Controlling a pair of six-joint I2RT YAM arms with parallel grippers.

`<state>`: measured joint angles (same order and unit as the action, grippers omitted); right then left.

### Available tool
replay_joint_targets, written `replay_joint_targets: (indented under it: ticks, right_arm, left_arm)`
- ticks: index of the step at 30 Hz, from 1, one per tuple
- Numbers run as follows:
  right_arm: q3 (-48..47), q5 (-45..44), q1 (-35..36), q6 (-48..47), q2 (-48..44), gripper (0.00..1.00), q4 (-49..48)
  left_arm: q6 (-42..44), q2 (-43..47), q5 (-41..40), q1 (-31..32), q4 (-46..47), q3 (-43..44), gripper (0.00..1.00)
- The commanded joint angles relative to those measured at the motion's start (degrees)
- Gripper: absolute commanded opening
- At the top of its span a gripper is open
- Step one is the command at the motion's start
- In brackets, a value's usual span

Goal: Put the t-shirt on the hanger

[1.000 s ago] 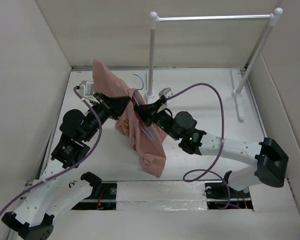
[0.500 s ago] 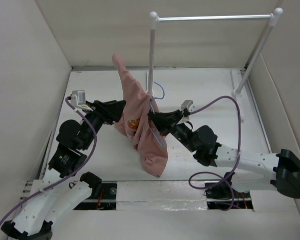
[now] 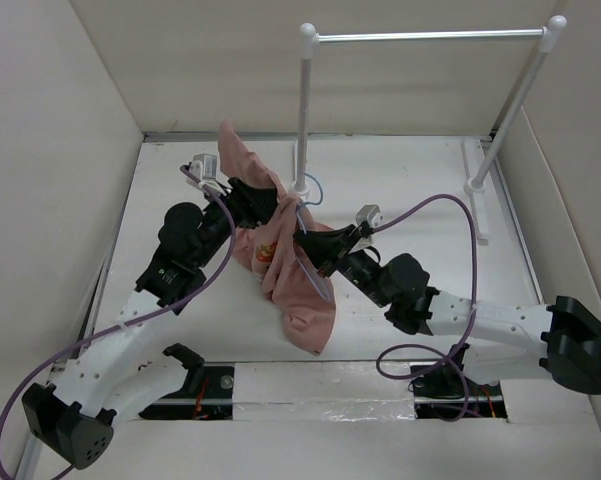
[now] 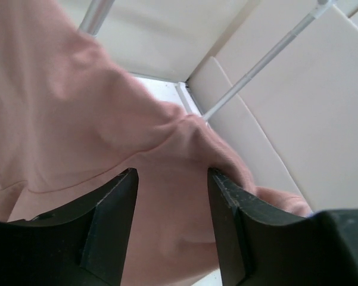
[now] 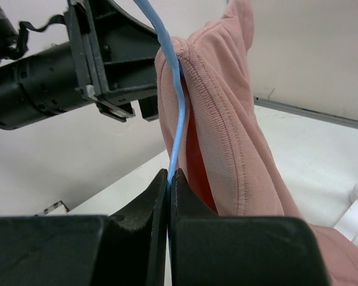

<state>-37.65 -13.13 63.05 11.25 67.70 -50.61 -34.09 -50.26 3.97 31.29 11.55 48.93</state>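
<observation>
The dusty-pink t-shirt (image 3: 285, 270) hangs bunched over the pale-blue hanger (image 3: 314, 186), whose wire also runs down the shirt's front. My right gripper (image 3: 302, 238) is shut on that wire; in the right wrist view the hanger (image 5: 174, 101) rises from the pinched fingertips of the right gripper (image 5: 170, 174) beside the t-shirt (image 5: 232, 137). My left gripper (image 3: 270, 205) stands open against the shirt's upper left. In the left wrist view the left gripper (image 4: 173, 196) has its jaws well apart, with the t-shirt (image 4: 77, 113) filling the gap and beyond. The print is mostly hidden.
A white-posted rack with a metal rail (image 3: 430, 35) stands at the back; its left post (image 3: 302, 110) rises just behind the shirt. Its right foot (image 3: 477, 190) lies by the right wall. A purple cable (image 3: 442, 215) loops over the right arm. Beige walls enclose the table.
The left gripper let go of the shirt, opened, drew back, then came forward against the shirt's upper part. The right gripper carried the hanger slightly right and nearer; the shirt now hangs narrower.
</observation>
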Motion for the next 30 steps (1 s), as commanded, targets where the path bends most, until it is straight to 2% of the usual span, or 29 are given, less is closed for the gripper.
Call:
replay_joint_targets:
  ticks: [1,2,5,6,7,13,14,18,21,24,30]
  right_arm:
    - [-1.9,-0.9,0.4,0.4,0.4,0.00,-4.8]
    - [-2.0,-0.8,0.4,0.6,0.7,0.00,-4.8]
    - [-2.6,-1.2,0.4,0.7,1.9,0.00,-4.2]
    - [-2.7,-1.2,0.4,0.8,2.3,0.00,-4.1]
    - [-3.0,-0.9,0.4,1.0,2.6,0.00,-3.9]
    - [-5.1,-0.2,-1.4,2.1,3.8,0.00,0.0]
    - [-5.1,0.0,-2.2,2.7,4.0,0.00,0.2]
    - [-5.1,0.5,-2.2,2.8,4.2,0.00,0.2]
    - [-5.2,1.6,-2.2,2.8,4.0,0.00,0.4]
    - [-4.9,2.0,-2.2,3.1,3.7,0.00,0.9]
    - [-4.6,2.4,-2.2,2.9,2.6,0.00,2.7]
  left_arm:
    - [-0.3,2.7,2.8,0.0,8.6,-0.1,0.46]
    - [-0.1,2.8,3.0,0.0,8.5,-0.1,0.43]
    - [-0.1,3.2,3.9,0.0,8.7,-1.0,0.25]
    - [-0.3,3.3,4.0,0.0,8.8,-1.4,0.10]
    - [-0.5,3.4,4.5,0.0,8.7,-1.5,0.00]
    - [-1.3,9.1,1.8,0.0,4.5,-4.5,0.00]
    - [-1.6,10.3,1.4,0.0,2.8,-4.5,0.01]
    - [-3.3,10.3,0.7,0.0,1.0,-4.2,0.33]
    - [-4.8,9.1,-1.6,0.0,1.7,-4.0,0.44]
    - [-6.2,6.6,-1.3,0.0,3.4,-2.9,0.53]
    - [-8.6,0.5,0.1,0.0,5.8,-0.2,0.58]
